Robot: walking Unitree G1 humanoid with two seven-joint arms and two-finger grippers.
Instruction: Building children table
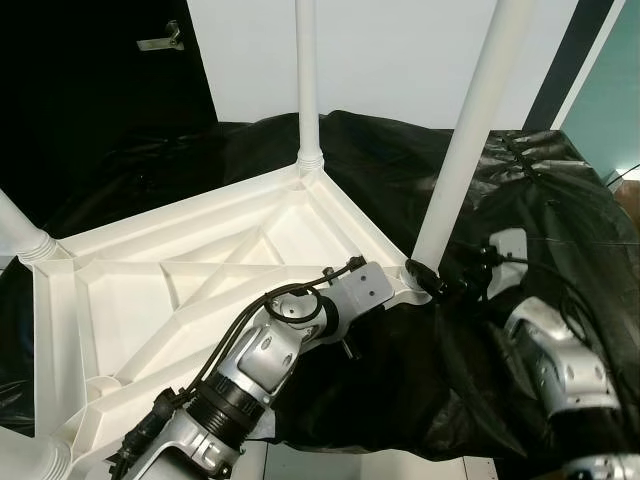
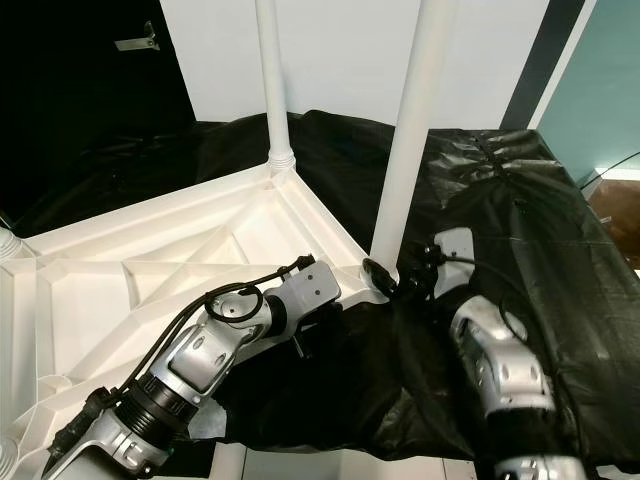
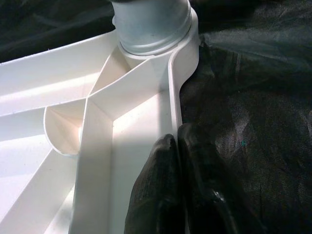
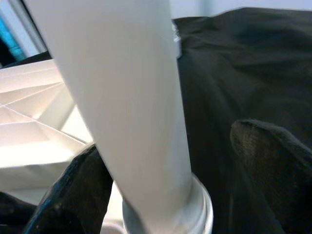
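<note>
A white plastic children's table (image 1: 130,290) lies upside down on black cloth, its ribbed underside facing up. A white leg (image 1: 470,130) stands in the near right corner socket (image 1: 418,270). My right gripper (image 4: 165,146) is open around the base of this leg (image 4: 126,97). One finger (image 4: 83,185) touches the leg and the other finger (image 4: 273,156) stands apart from it. My left gripper (image 3: 178,146) is shut on the table's rim (image 3: 173,97), just short of that corner socket (image 3: 151,24). The left arm (image 1: 270,350) reaches across the table's front edge.
Another leg (image 1: 307,80) stands in the far corner. Two more leg bases (image 1: 20,235) rise at the left edge. Crumpled black cloth (image 1: 540,200) covers the surface to the right. A white wall stands behind, with a dark area (image 1: 100,80) at the back left.
</note>
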